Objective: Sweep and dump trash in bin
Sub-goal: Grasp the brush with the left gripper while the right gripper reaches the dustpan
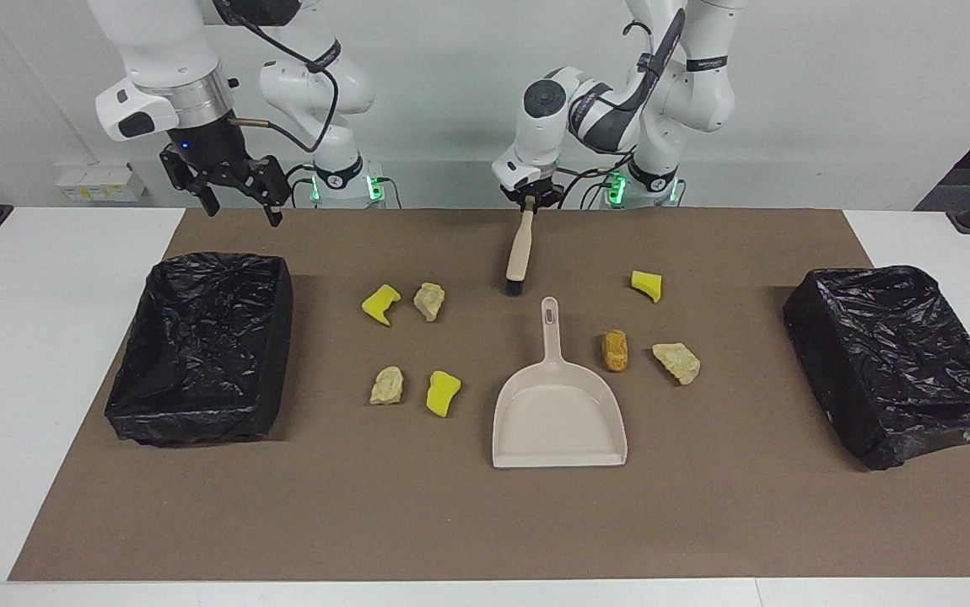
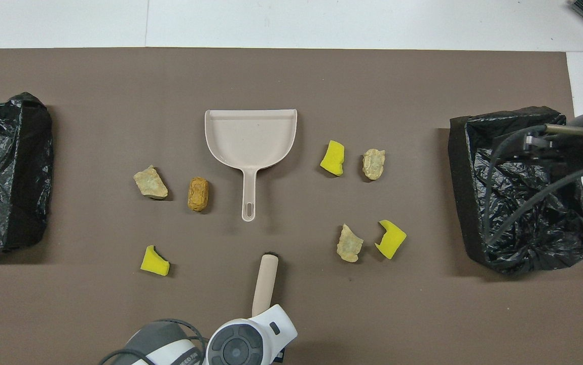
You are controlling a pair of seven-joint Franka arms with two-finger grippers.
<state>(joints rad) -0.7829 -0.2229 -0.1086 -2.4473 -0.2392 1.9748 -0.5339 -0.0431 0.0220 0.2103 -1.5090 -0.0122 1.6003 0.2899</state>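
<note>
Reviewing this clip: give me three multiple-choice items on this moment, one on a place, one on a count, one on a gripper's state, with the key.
1. Where is the orange-brown lump?
A. in a bin
B. beside the dustpan
C. in the dustpan

2. How many yellow sponge bits lie on the mat?
A. three
B. five
C. one

3. What is the left gripper doing?
A. hanging open
B. shut on the brush
C. holding the dustpan

Key: 1 B, it lies on the mat next to the pan's handle. 2 A, three yellow pieces show. 3 B, the fingertips clamp the brush handle's top.
</note>
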